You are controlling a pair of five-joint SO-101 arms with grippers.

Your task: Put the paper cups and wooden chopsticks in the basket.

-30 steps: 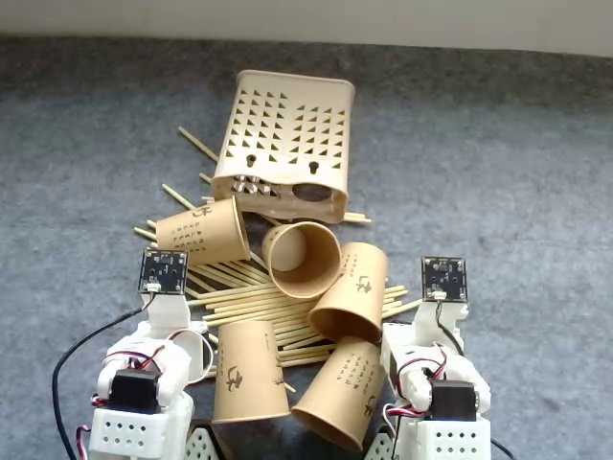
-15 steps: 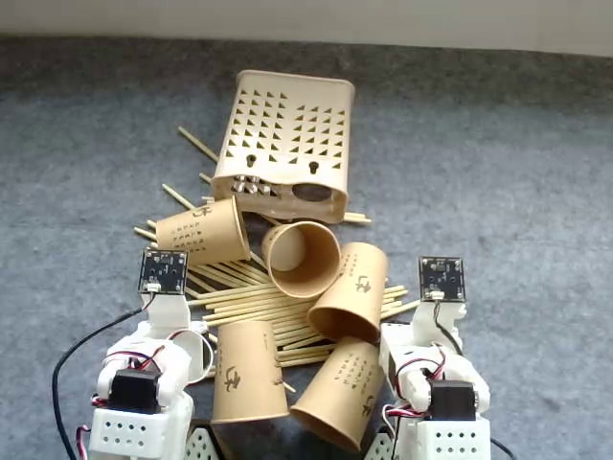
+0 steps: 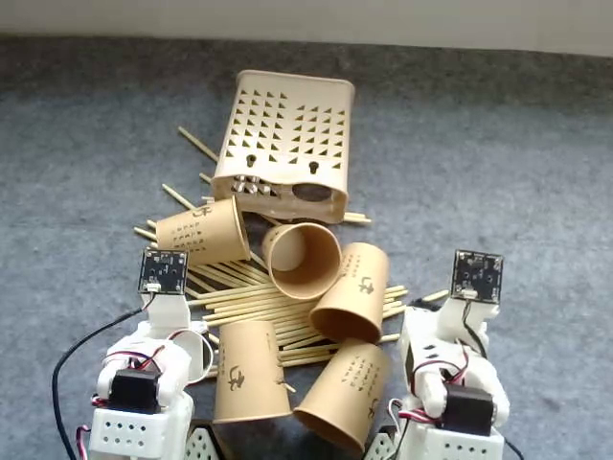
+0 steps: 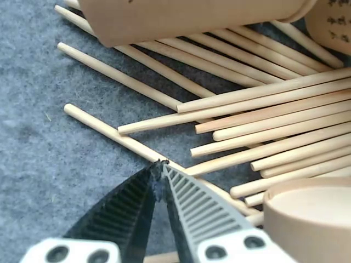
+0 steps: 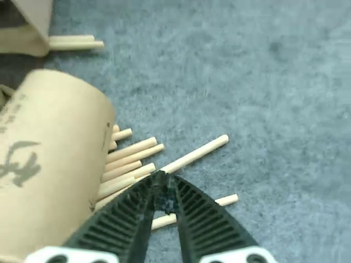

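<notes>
both arms are seen folded low at the chopsticks (image 3: 239,299); the left gripper (image 4: 159,174) and right gripper (image 5: 160,183) are closed, empty.

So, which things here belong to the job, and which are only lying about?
For the job:
- basket, on its side
- five cups, all tipped over
- chopsticks, scattered under the cups

Not for the job:
- grey mat
- black cable of an arm
</notes>
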